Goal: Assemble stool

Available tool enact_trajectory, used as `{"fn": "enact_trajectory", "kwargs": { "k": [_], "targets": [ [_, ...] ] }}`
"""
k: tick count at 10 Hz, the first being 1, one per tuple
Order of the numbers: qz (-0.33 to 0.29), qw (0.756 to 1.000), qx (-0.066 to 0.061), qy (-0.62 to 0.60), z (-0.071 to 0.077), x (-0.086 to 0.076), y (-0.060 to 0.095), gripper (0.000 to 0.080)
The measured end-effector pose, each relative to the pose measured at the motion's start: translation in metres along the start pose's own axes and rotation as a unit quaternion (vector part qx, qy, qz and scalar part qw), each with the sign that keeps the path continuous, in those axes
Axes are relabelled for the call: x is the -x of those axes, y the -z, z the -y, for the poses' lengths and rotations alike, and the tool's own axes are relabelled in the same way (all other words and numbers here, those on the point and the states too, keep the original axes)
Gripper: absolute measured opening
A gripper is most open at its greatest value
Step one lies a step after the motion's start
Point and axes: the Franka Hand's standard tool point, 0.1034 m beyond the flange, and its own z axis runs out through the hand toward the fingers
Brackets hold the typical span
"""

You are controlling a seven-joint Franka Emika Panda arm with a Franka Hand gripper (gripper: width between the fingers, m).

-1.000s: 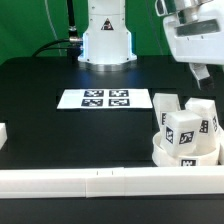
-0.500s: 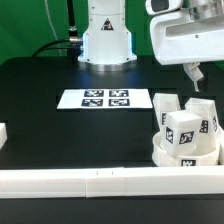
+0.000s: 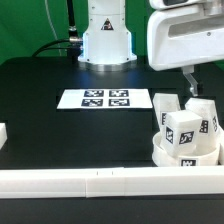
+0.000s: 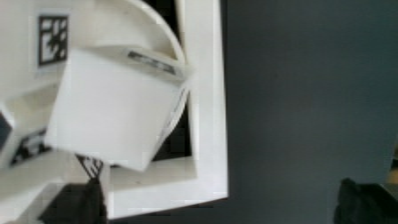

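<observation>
We see the claw hanging in the upper right of the exterior view, its fingers spread wide but not fully and nothing between them, just above the stool parts at the lower right of the frame. There the round seat lies on the black tabletop, close to the long white rail along the bottom edge, and several tagged legs stand on it, leaning slightly against one another. We judge the main risk to be a descent onto that crowded cluster: a finger could land on top of a leg instead of beside it, or nudge a neighbour, tipping the legs over or shoving the seat toward the rail. In the wrist view a white leg lies slantwise in the left half of the frame, so a grasp on a tilted face might slip or twist the part. As for containers, there is none proper; the seat acts as the only holder, carrying the legs, though we cannot tell whether they sit in sockets. The marker board lies well apart at centre, bearing only its tags.
</observation>
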Motion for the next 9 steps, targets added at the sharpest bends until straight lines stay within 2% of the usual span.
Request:
{"fn": "enact_trajectory", "kwargs": {
  "k": [3, 5, 7, 8, 9],
  "targets": [
    [-0.002, 0.998, 0.001, 0.061, -0.0032, -0.0005, -0.0008, 0.0649],
    [-0.004, 0.989, 0.005, 0.145, -0.0043, -0.0012, -0.0008, 0.0649],
    [-0.016, 0.956, 0.032, 0.291, -0.0002, -0.0043, -0.0016, 0.0649],
    [-0.013, 0.938, 0.04, 0.345, 0.0011, -0.0051, -0.0017, 0.0649],
    [-0.008, 0.926, 0.043, 0.374, 0.0002, -0.0049, -0.0028, 0.0649]
  ]
}}
